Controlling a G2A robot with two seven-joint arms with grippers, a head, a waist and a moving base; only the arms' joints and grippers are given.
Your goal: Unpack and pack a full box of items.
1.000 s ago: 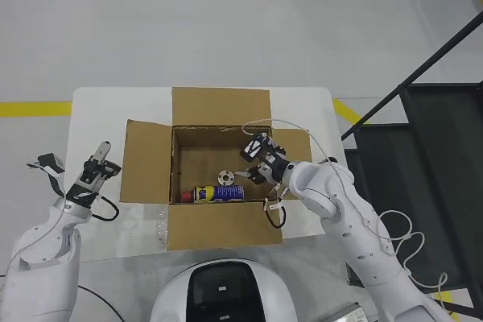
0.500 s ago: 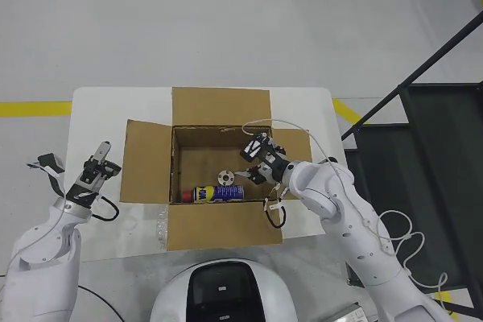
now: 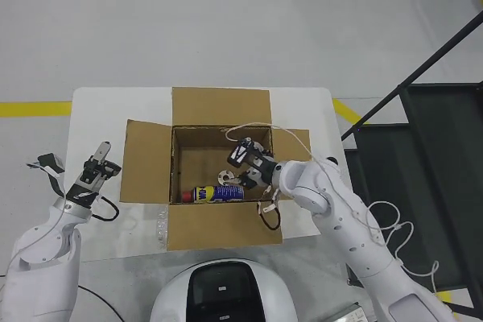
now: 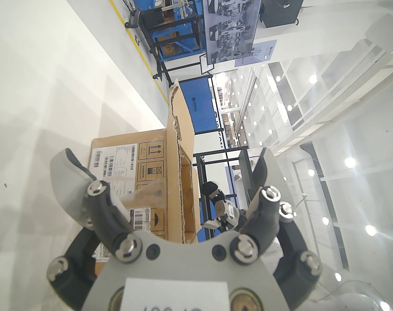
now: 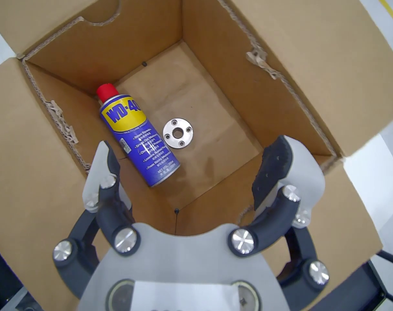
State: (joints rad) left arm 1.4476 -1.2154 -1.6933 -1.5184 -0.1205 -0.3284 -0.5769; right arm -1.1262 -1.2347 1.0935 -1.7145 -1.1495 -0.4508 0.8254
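An open cardboard box (image 3: 145,161) (image 5: 280,50) (image 4: 180,169) stands in the middle of the white table (image 3: 105,113). On its floor lie a blue spray can with a red cap (image 3: 217,193) (image 5: 138,134) and a round metal flange (image 3: 224,176) (image 5: 178,133). My right gripper (image 3: 241,165) (image 5: 190,160) hangs open above the box's inside, over the flange and the can's base, holding nothing. Left of the box my left gripper (image 3: 105,157) (image 4: 164,169) stands open and empty, pointing forward past the box's left side.
A clear plastic bottle (image 3: 160,225) lies on the table by the box's front left corner. All box flaps are folded outward. A dark metal stair frame (image 3: 435,129) stands right of the table. Bare tabletop lies left of the box.
My right gripper has moved left, farther over the box's inside, and now hangs above the flange. The left arm has not moved.
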